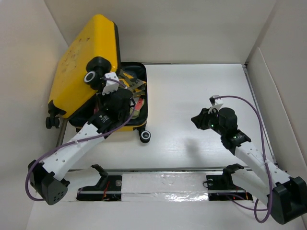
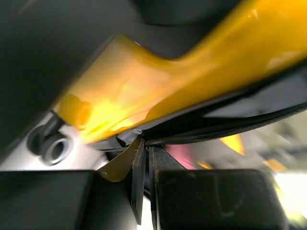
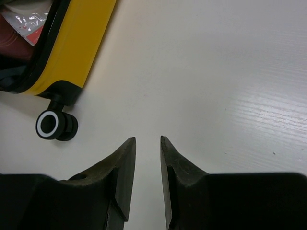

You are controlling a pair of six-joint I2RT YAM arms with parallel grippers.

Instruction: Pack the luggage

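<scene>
The yellow luggage (image 1: 79, 62) stands at the far left with its lid raised and tilted back over the dark-lined base (image 1: 139, 76), which holds several items. My left gripper (image 1: 103, 86) is at the lid's lower edge. In the left wrist view its jaws (image 2: 145, 143) are nearly together, pinching the lid's black rim (image 2: 225, 127) under the yellow shell (image 2: 158, 81). My right gripper (image 1: 197, 120) hovers over the bare table to the right of the luggage. In the right wrist view it (image 3: 147, 138) is slightly open and empty.
A black-and-white wheel (image 1: 145, 135) sticks out at the luggage's near right corner; it also shows in the right wrist view (image 3: 50, 124). White walls enclose the table (image 1: 201, 91). A rail with silver tape (image 1: 168, 184) runs along the near edge.
</scene>
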